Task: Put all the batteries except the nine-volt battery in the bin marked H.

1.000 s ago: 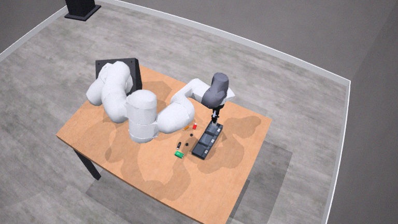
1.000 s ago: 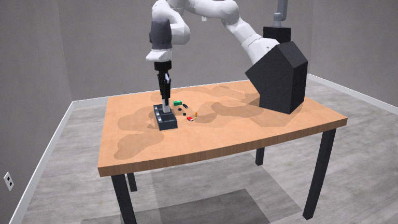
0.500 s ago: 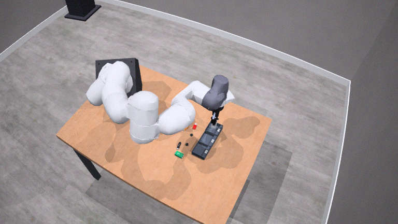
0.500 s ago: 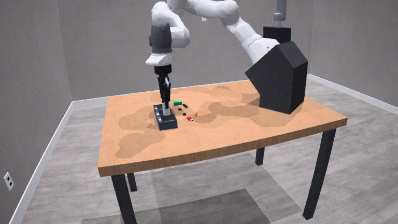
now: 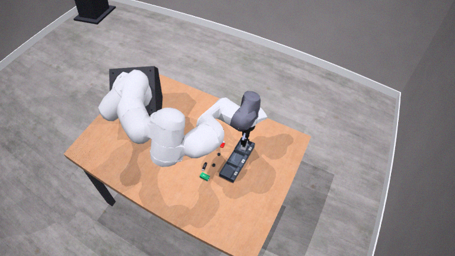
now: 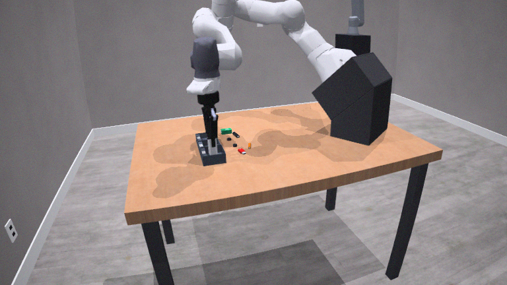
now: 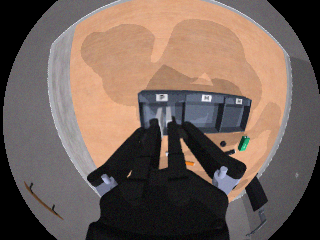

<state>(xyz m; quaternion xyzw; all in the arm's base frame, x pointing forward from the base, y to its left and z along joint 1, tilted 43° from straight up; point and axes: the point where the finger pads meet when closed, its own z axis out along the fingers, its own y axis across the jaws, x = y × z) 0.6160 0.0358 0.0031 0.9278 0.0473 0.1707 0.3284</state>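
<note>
My gripper [image 5: 243,146] [image 6: 212,147] [image 7: 165,113] is slightly open, with nothing visible between its pale fingertips. The tips are at the end bin [image 5: 251,147] [image 6: 214,159] [image 7: 148,114], whose label looks like P; how deep they reach is unclear. The other two labels are too blurred to read surely. A small black cylinder with a pale end [image 5: 204,165] [image 6: 236,134] [image 7: 229,152] lies near a green block [image 5: 204,176] [image 6: 226,130] [image 7: 244,143], perhaps the nine-volt battery. An orange piece [image 6: 249,145] [image 7: 190,163] lies on the table. The middle bin [image 7: 200,117] shows no clear contents.
Two small dark round things [image 5: 218,154] [image 5: 213,165] [image 6: 228,138] [image 6: 234,144] lie beside the bin row. A red piece with a pale end [image 5: 222,144] [image 6: 241,150] lies near the gripper's bin. The bins stand joined in a row on the table [image 5: 241,213] [image 6: 280,169].
</note>
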